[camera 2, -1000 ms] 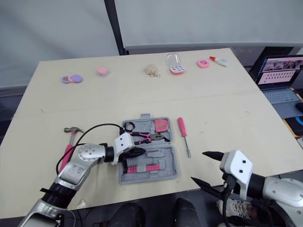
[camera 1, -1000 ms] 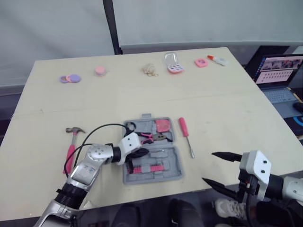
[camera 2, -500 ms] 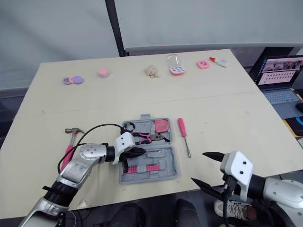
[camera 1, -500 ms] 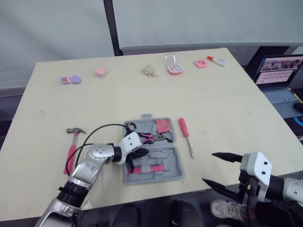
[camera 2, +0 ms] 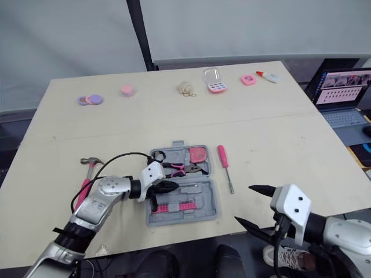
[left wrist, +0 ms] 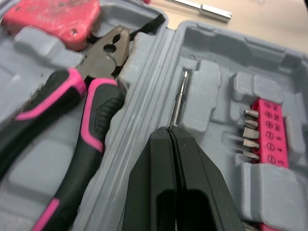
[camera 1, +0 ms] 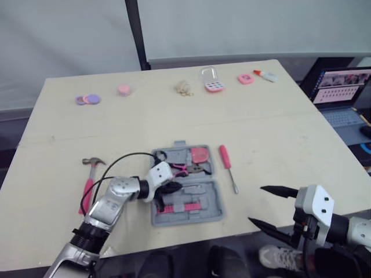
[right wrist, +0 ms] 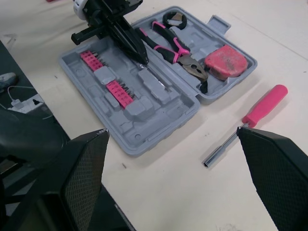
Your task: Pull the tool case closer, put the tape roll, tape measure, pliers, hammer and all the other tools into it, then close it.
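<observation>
The grey tool case [camera 1: 200,215] lies open near the table's front edge. In it are pink-handled pliers [left wrist: 72,110], a red tape measure [camera 1: 200,154], a black tape roll [right wrist: 174,19] and pink bit holders [right wrist: 118,91]. My left gripper [left wrist: 171,131] is above the case, shut over a thin metal screwdriver shaft [left wrist: 179,98] that lies along a slot. A pink screwdriver [camera 1: 226,160] rests on the table right of the case. A pink-handled hammer [camera 1: 88,180] lies to its left. My right gripper [camera 1: 255,204] hangs open off the front right of the table.
Along the far edge sit purple and pink discs [camera 1: 86,99], a pink disc [camera 1: 123,89], a string bundle [camera 1: 184,87], a small pink case [camera 1: 213,84], a pink item [camera 1: 245,78] and a glue bottle [camera 1: 266,75]. A laptop [camera 1: 342,92] stands off the table's right side.
The picture has shifted slightly. Both grippers and the tools stay where they were.
</observation>
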Tool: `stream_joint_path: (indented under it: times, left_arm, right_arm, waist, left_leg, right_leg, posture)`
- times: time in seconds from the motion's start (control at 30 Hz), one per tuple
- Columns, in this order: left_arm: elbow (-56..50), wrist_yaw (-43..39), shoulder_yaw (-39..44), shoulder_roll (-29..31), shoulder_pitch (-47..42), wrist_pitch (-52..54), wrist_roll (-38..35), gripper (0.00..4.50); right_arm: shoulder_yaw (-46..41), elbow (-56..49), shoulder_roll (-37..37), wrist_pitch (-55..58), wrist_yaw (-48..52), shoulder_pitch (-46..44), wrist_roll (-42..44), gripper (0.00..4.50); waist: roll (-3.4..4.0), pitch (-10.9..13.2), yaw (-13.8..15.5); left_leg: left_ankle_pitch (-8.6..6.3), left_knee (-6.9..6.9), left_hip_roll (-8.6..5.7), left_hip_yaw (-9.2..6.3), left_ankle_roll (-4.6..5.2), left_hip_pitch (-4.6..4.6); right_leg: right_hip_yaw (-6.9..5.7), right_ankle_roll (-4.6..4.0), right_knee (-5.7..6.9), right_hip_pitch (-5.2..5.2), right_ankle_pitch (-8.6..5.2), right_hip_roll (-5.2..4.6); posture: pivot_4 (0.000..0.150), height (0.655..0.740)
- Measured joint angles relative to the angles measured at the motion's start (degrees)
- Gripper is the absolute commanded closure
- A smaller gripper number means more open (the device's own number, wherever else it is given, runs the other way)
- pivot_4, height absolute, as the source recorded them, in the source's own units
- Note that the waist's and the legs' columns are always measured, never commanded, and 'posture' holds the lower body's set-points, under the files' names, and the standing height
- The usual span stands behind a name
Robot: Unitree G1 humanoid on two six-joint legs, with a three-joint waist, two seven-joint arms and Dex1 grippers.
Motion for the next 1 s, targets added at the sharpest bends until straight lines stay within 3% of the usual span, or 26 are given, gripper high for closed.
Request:
stream_joint_path:
  times: [0.2, 0.3, 0.4, 0.63, 0.8, 1.0]
  left_arm:
    - [-15.2, -0.1, 16.8, 5.0, 1.6, 12.8, -15.3, 4.47]
    - [-21.0, -1.2, 26.9, 9.8, 8.2, 14.7, -21.1, 4.47]
    - [-23.0, -3.0, 33.3, 12.1, 19.0, 14.2, -22.8, 3.65]
    - [-24.3, -6.5, 45.4, 8.1, 44.2, 3.7, -21.9, 0.1]
    - [-25.0, -7.4, 46.0, 0.3, 55.8, -5.7, -20.3, 0.04]
    - [-23.8, -8.3, 46.5, -5.1, 61.0, -15.6, -20.3, 0.04]
  right_arm:
    - [0.8, 0.7, 0.1, -0.1, 0.0, -2.7, -0.1, 0.0]
    - [1.7, 2.4, 0.3, -0.3, 0.0, -3.4, -0.2, 0.0]
    - [2.9, 3.3, 0.4, -0.5, 0.2, -4.3, -0.3, 0.0]
    - [5.6, 5.5, 0.3, -2.0, 1.2, -5.1, -0.4, 0.0]
    - [7.0, 6.8, 0.5, -3.4, 1.5, -3.1, -1.4, 0.0]
    - [7.4, 7.2, 0.8, -4.9, 1.5, -0.2, -2.6, 0.0]
  waist:
    - [-0.11, 0.1, -0.9]
    - [-0.07, 0.1, -1.5]
    - [-0.05, 0.2, -1.8]
    - [-0.22, 0.3, -1.2]
    - [-0.28, 0.3, -1.1]
    - [-0.27, 0.3, -1.1]
  left_leg:
    - [0.0, -0.03, 0.16, -0.11, -0.01, -0.03]
    - [0.0, -0.27, 0.17, -0.01, -0.02, 0.05]
    - [0.0, -0.32, 0.13, 0.01, -0.02, 0.03]
    - [-0.02, -0.33, 0.18, -0.02, -0.04, 0.05]
    - [-0.15, -0.34, 0.18, 0.0, 0.09, 0.02]
    - [-0.21, -0.33, 0.22, 0.02, 0.17, 0.02]
  right_leg:
    - [-0.05, -0.01, -0.06, 0.02, 0.0, -0.07]
    - [0.0, 0.0, -0.21, 0.0, 0.0, -0.08]
    - [-0.03, 0.0, -0.28, -0.01, 0.0, -0.05]
    - [0.01, -0.04, -0.58, 0.0, -0.02, -0.16]
    - [0.07, -0.07, -0.69, -0.01, -0.03, -0.24]
    - [0.06, -0.19, -0.71, -0.04, -0.1, -0.25]
  posture:
    - [0.15, 0.7287]
    - [0.15, 0.7287]
    - [0.15, 0.7287]
    - [0.15, 0.7287]
    - [0.15, 0.7287]
    - [0.15, 0.7287]
